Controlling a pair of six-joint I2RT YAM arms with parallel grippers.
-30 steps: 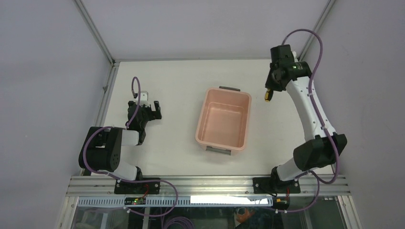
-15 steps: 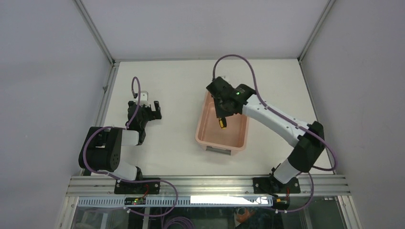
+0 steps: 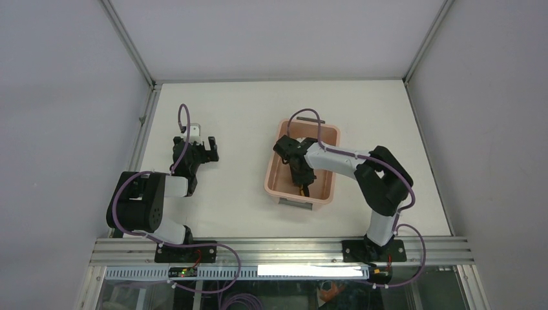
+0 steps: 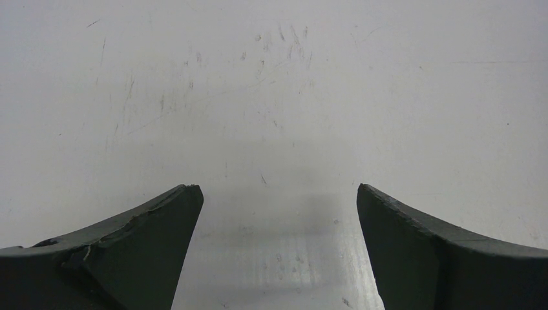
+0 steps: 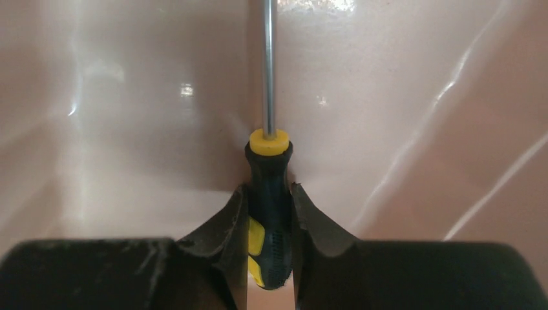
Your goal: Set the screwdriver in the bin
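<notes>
Holding the screwdriver (image 5: pixel 269 169) by its yellow-and-black handle, my right gripper (image 5: pixel 268 197) sits low inside the bin (image 5: pixel 116 103), with its jaws pinched on either side of the grip. The tool's long axis runs straight out ahead of the gripper, shaft pointing at the pink surface beyond. I cannot tell whether the tip touches it. Letting go looks like all that is left — I'd expect it to drop lengthwise onto the floor. My left gripper (image 4: pixel 278 197) hangs spread wide over the table (image 4: pixel 271 77), well apart from the bin.
</notes>
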